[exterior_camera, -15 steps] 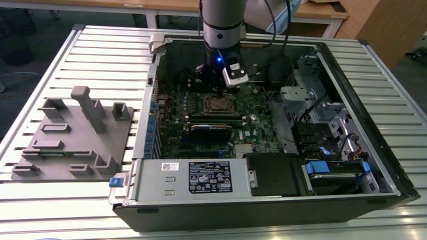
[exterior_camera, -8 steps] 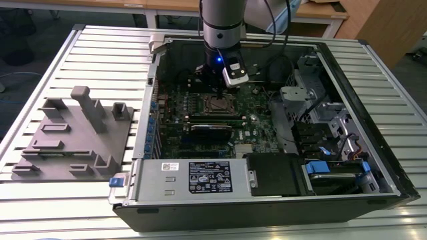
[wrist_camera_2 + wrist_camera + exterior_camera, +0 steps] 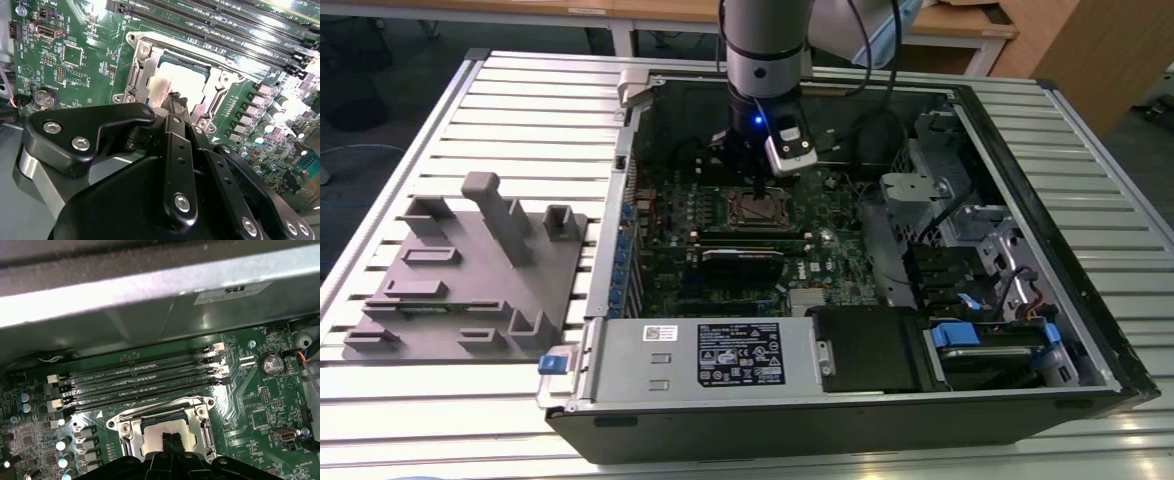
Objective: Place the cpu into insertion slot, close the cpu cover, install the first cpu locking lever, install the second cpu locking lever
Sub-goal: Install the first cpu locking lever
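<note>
In both wrist views the cpu [image 3: 187, 75] [image 3: 156, 432] lies flat in the insertion slot [image 3: 757, 208], its grey-silver top glaring under the light. The cpu cover [image 3: 142, 67] [image 3: 202, 415] lies down around it, and the chip shows through its window. My gripper [image 3: 175, 99] [image 3: 172, 437] is shut, its black fingertips pressed together over the chip's near edge, at or just above the surface, with nothing between them. The exterior view shows the arm [image 3: 767, 60] reaching straight down into the open computer case over the socket. I cannot make out how the locking levers stand.
Long black memory slots [image 3: 140, 380] run beside the socket. A coin cell [image 3: 272, 363] sits on the green motherboard [image 3: 834, 255]. A black expansion card [image 3: 744, 258], the power supply [image 3: 707, 355] and drive bays [image 3: 961, 250] crowd the case. A grey fixture [image 3: 467, 270] stands on the table at the exterior view's left.
</note>
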